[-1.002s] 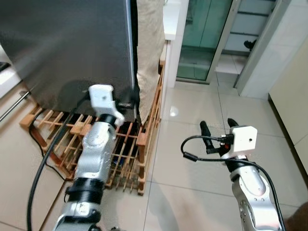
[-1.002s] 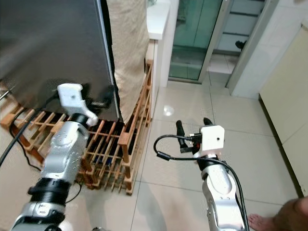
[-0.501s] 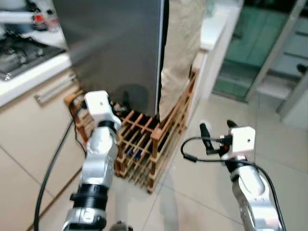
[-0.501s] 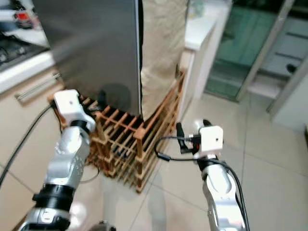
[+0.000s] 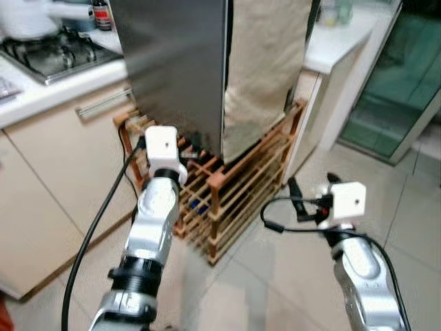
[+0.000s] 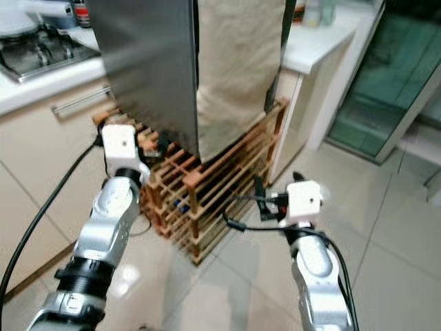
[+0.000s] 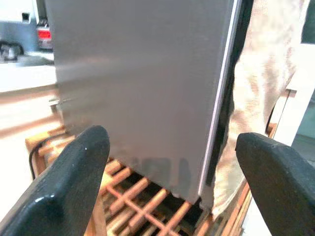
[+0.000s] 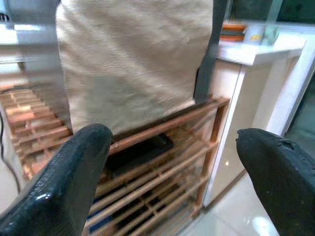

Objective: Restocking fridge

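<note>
the view has swung since a moment ago, so the stove (image 5: 58, 52) and counter now show. the fridge (image 5: 176, 62) stands on the wooden rack (image 5: 238, 189), a beige cloth (image 5: 265, 69) draped on its side. left gripper (image 7: 167, 182) is raised near the fridge's lower corner, fingers spread, grasping nothing; right gripper (image 8: 172, 172) is held over the floor tiles (image 5: 406, 207) facing the rack, likewise spread and unladen.

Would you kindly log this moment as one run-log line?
phase: approach | fridge: shut, on wooden rack | left claw: open, empty, near fridge base | right claw: open, empty, faces rack
</note>
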You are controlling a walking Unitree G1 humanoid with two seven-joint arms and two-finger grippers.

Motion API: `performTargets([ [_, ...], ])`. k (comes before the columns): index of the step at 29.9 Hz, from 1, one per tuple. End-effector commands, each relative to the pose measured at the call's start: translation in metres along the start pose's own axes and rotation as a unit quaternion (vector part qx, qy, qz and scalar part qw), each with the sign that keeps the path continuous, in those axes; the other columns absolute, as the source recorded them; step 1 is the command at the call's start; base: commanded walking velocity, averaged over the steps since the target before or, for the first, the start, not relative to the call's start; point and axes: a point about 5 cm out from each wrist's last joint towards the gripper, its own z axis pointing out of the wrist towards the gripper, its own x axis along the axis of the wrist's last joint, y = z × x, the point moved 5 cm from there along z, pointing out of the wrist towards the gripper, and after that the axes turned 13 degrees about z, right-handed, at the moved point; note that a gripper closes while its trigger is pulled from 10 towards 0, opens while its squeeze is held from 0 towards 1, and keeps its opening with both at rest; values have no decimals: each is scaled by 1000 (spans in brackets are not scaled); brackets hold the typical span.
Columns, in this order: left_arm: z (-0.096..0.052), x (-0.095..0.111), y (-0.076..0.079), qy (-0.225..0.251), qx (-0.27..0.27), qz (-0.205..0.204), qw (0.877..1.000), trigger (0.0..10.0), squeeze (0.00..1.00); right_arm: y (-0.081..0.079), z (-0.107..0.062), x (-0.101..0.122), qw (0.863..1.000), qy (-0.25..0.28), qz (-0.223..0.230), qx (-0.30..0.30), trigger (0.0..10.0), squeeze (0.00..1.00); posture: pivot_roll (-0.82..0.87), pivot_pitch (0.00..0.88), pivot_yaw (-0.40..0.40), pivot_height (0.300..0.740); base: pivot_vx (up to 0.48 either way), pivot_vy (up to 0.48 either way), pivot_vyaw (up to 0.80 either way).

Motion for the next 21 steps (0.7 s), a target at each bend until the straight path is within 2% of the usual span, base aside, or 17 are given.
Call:
performTargets([
  [1, -5, -10, 1, -17, -9, 24, 1000, 10000, 0, 1, 2, 3, 1000, 7, -6, -5, 10000, 0, -121, 0, 21, 740, 0, 0, 0],
  [4, -20, -26, -9, -27, -13, 58, 998, 10000, 0, 12, 0, 10, 999, 24, -1, -35, 10000, 0, -130, 0, 29, 740, 0, 0, 0],
  [5, -37, -39, -28, -31, 2, 79, 996, 10000, 0, 22, -2, 13, 998, 31, 9, -60, 10000, 0, -132, 0, 32, 740, 0, 0, 0],
  [7, -53, -48, -47, -37, 24, 86, 995, 10000, 0, 30, -4, 13, 997, 31, 14, -75, 10000, 0, -133, 0, 35, 740, 0, 0, 0],
  [9, -67, -47, -57, -27, 36, 88, 995, 10000, 0, 32, -6, 13, 997, 30, 10, -76, 10000, 0, -128, 0, 35, 740, 0, 0, 0],
  [11, -77, -36, -57, 0, 33, 92, 995, 10000, 0, 32, -6, 12, 997, 29, 7, -74, 10000, 0, -125, 0, 32, 740, 0, 0, 0],
  [13, -82, -32, -55, 5, 33, 93, 995, 10000, 0, 30, -6, 11, 997, 26, 6, -70, 10000, 0, -117, 0, 29, 740, 0, 0, 0],
  [16, -84, -29, -52, -10, 51, 54, 997, 10000, 0, 23, -4, 8, 998, 22, 4, -57, 10000, 0, -107, 0, 21, 740, 190, 0, 0],
  [21, -71, -22, -56, -22, 91, 14, 995, 10000, 0, 18, 2, 9, 999, 23, 4, -46, 10000, 0, -98, 0, 13, 740, 480, 0, 94],
])
